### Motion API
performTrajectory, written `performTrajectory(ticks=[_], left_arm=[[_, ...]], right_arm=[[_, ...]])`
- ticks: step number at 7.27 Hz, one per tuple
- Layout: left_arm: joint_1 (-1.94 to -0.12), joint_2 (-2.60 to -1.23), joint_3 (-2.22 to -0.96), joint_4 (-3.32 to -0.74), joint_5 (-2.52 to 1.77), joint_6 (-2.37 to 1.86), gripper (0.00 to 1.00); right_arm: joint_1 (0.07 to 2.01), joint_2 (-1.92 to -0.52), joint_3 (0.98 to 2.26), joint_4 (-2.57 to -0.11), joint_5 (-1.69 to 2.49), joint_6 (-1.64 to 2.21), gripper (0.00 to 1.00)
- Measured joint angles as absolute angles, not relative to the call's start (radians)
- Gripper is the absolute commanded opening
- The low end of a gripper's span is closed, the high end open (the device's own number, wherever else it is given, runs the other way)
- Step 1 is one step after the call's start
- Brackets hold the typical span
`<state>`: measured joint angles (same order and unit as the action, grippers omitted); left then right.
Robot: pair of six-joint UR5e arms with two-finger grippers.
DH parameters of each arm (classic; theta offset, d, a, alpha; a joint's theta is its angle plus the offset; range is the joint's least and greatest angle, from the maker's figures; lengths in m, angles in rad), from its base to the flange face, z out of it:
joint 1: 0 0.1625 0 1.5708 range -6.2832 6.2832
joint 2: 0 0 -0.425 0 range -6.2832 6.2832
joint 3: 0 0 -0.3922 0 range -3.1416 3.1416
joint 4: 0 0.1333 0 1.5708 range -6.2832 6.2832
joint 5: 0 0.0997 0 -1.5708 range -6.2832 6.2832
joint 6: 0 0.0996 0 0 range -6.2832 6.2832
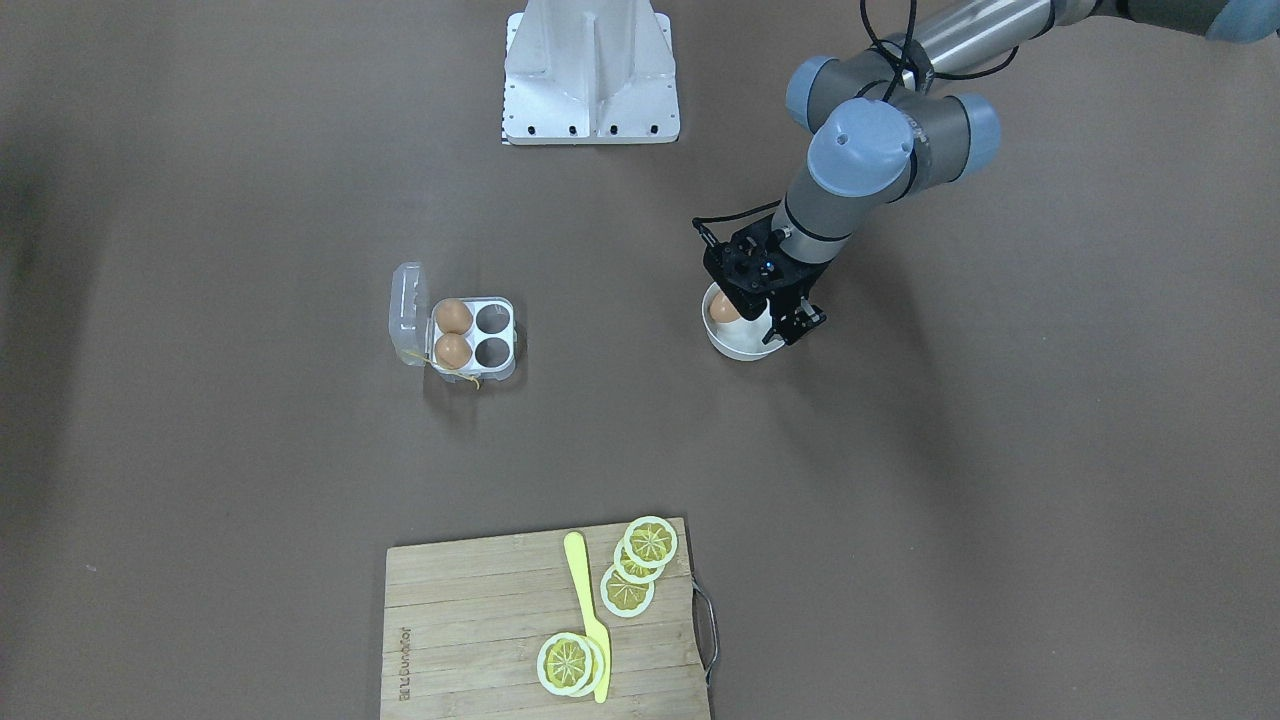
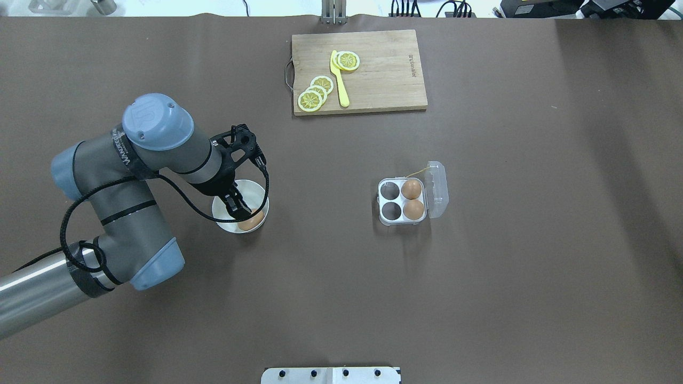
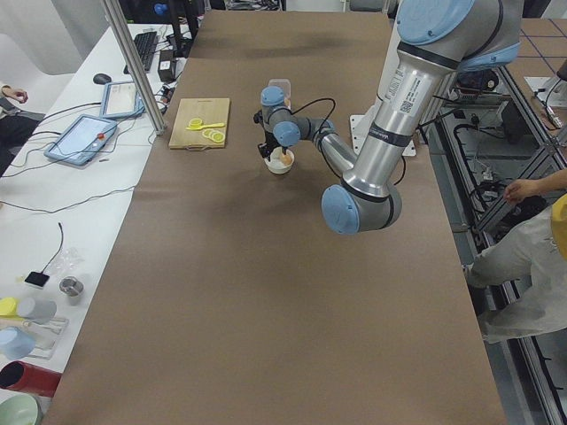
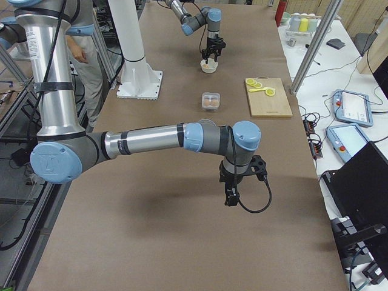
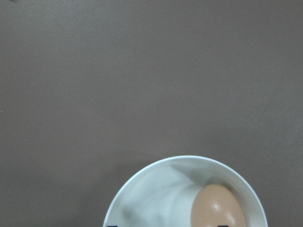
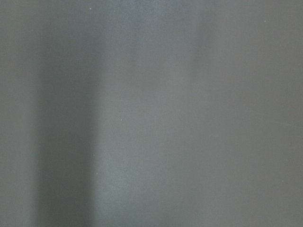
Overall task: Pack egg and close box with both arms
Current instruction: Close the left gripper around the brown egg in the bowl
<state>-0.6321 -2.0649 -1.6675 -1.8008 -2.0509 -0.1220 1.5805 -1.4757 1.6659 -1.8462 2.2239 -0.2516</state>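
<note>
While the egg [image 2: 251,220] lies low in the white bowl [image 2: 259,188], against the wall on the side nearer the robot, the left gripper [image 2: 235,207] hangs inside the rim with its fingers spread and nothing between them. The egg sits off to one side of the fingers, not centred. The right gripper [image 4: 230,195] hovers over bare table, well apart from everything; whether it is spread or pressed together cannot be told.

The box [image 2: 401,200] stands open, well apart from the bowl. Two eggs [image 2: 411,189] fill the cells beside the raised lid [image 2: 438,189], and the two cells [image 2: 389,189] nearer the bowl are free.

Risks, as judged:
- An off-centre closing could push the smooth egg along the curved wall, or nudge the light bowl.
- Too hard a squeeze could crack the shell; too soft a one could drop it on the long carry.
- The box looks light and may slide when the lid is pressed unless it is braced.
- The yellow string [image 2: 416,172] could catch under the lid.

The table [image 2: 480,293] is covered in plain matt brown. A cutting board [image 2: 384,74] with lemon slices [image 2: 317,90] and a yellow knife [image 2: 339,80] lies at the far edge. A white stand [image 1: 592,75] sits on the robot's side. Benches with tablets and cups flank the table, and a person [image 3: 523,257] is near its side.
</note>
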Motion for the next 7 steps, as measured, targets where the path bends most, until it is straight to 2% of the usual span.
performTrajectory(ticks=[7], left_arm=[[-0.61,-2.069,-1.658,-1.801,-2.048,-0.124,0.74]], right_arm=[[1.578,-1.476,1.666,-1.847,2.223,-0.252,1.0]])
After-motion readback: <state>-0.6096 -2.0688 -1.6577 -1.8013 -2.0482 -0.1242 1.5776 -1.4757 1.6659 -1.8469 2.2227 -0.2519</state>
